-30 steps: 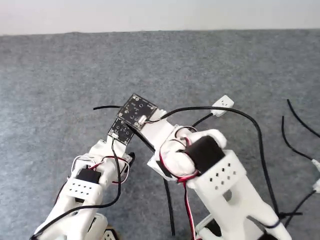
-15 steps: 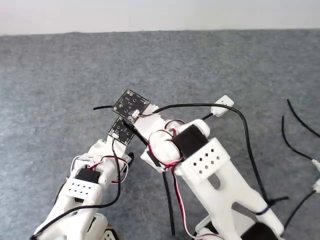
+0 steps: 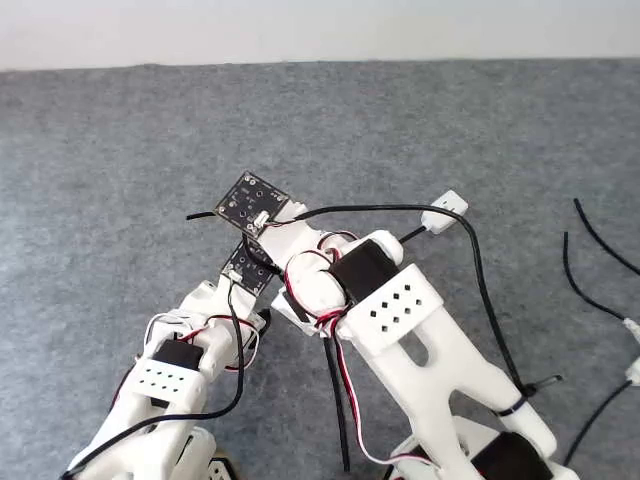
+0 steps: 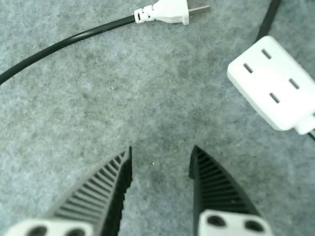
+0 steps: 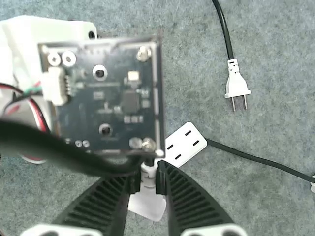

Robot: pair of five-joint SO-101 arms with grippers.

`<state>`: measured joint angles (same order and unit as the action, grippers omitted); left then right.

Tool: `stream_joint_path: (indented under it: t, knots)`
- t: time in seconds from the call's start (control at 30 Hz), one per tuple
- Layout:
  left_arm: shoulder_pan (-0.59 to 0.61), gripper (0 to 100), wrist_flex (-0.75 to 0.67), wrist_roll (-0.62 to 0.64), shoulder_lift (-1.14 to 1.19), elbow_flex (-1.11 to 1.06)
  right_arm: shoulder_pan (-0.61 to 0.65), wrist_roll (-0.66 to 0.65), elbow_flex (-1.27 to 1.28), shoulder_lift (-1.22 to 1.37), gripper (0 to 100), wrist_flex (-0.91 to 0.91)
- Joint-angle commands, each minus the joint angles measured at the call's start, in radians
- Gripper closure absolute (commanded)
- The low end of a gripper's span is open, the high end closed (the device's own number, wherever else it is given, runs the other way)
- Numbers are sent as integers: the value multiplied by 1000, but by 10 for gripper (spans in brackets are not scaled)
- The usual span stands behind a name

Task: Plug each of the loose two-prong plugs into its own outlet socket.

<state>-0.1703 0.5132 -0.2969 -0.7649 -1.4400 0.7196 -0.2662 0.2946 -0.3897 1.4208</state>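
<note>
On the grey table (image 3: 120,150), work is concentrated at roughly 7 to 8 o'clock from the high view's centre. The right end effector (image 5: 146,171) is pinched narrow on a white held plug (image 5: 145,206), just beside the outlet block (image 5: 185,143). The left end effector (image 4: 161,153) hangs wide, holding nothing, and a loose plug (image 4: 165,12) lies apart from it. Recommendation: square the prongs to one slot pair, steady the block with the left, then press straight in.

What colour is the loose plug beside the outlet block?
White plug, black cord; left wrist view shows it best.
</note>
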Motion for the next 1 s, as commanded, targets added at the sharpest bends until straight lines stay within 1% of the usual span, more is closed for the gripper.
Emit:
stream_joint_path:
  t: [0.0,0.07,0.13,0.2,0.33,0.5,0.67,0.7,0.77,0.87,0.97]
  knots:
    - [-17,816,9,-17,-18,1,5,-9,-63,-4,991,-27]
    - [-17,816,11,-18,-18,1,5,-9,-60,-4,991,-38]
    - [-18,816,12,-46,-18,1,2,-9,-58,1,991,-50]
    - [-20,816,44,-63,-18,5,-18,-8,-57,7,991,-71]
    - [-49,816,80,-64,-20,13,-62,-8,-57,7,991,-96]
    - [-49,816,81,-64,-20,13,-71,-6,-54,7,991,-107]
    - [-41,816,69,-58,-20,16,-84,28,41,-2,991,-203]
    - [-32,816,51,-55,-20,13,-96,37,66,-4,991,-223]
    - [29,816,17,-23,-20,12,-120,75,110,-4,991,-271]
    - [132,816,-71,63,-18,10,-168,132,195,-4,991,-383]
    - [176,816,-115,144,-18,10,-203,149,267,-4,991,-495]
